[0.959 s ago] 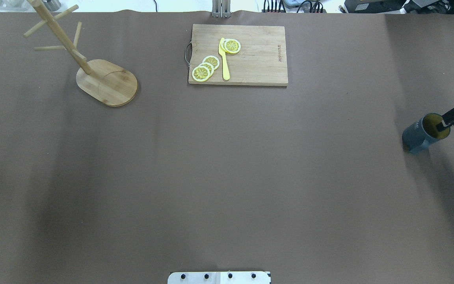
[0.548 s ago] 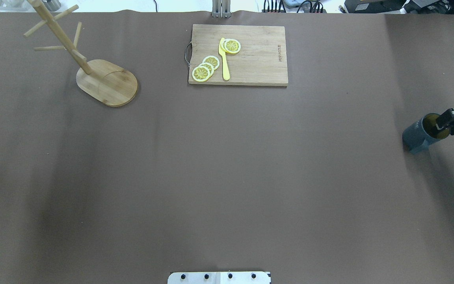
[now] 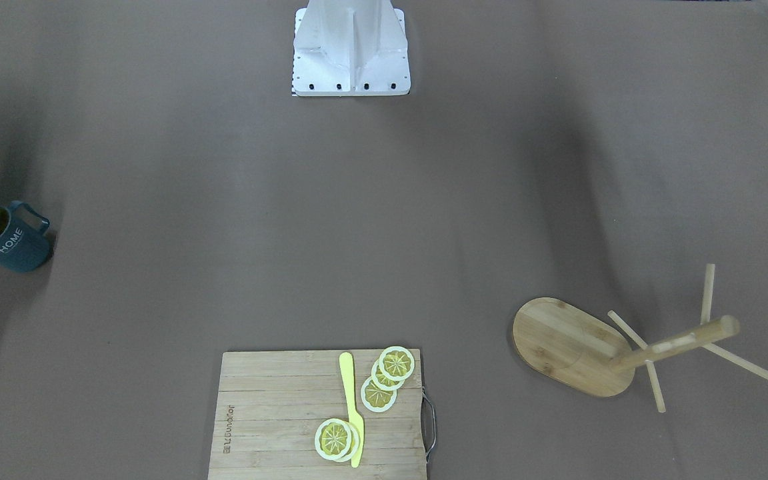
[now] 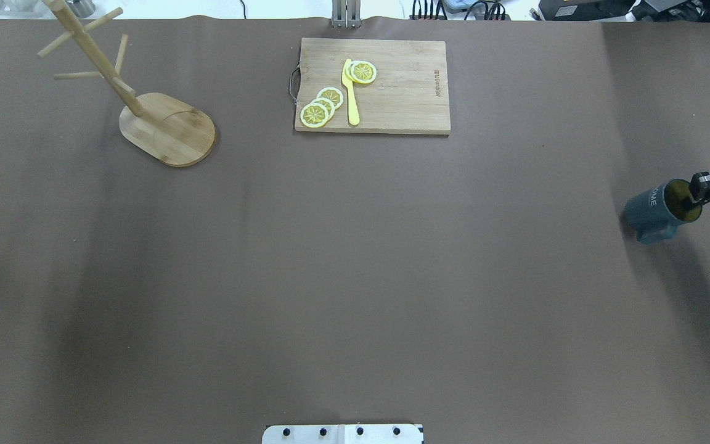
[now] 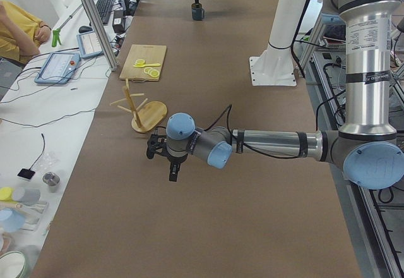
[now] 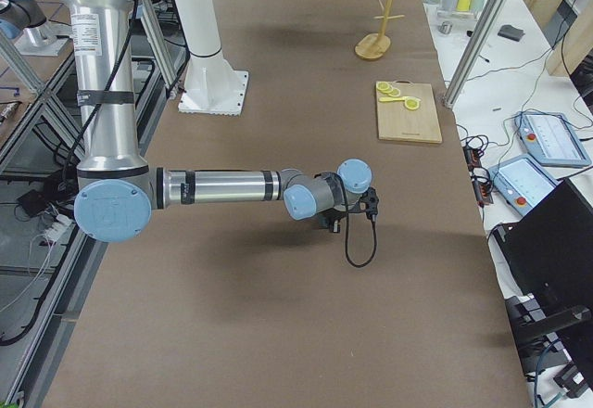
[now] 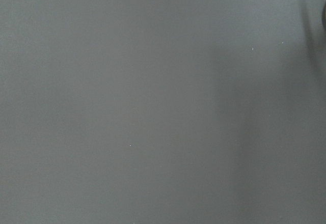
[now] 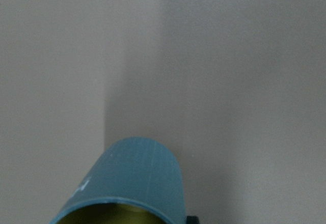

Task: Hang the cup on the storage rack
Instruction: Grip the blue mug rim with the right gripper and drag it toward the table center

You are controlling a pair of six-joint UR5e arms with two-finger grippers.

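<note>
**Right gripper clamped on the cup's rim at the counter's far right**

Right gripper grasps the cup by the rim, one finger inside the yellow mouth and the other outside the wall. The cup is upright, its mouth facing up and its handle toward the robot's side of the counter. Whether its bottom edge rests on the brown surface cannot be told. White letters on the blue-grey wall read "HOME" in the front-facing view; the overhead view shows only the last letters.

The rack stands well apart, at the far left corner of the counter, on its oval base with bare pegs.

Between them, at the far edge, lies a cutting board with a metal handle. A small burnt-in mark runs along one end of it, too small to read. On the board are lemon slices and a yellow knife.

The left gripper hangs above bare counter near the rack, pointing down; whether it is released or clenched cannot be told.
</note>
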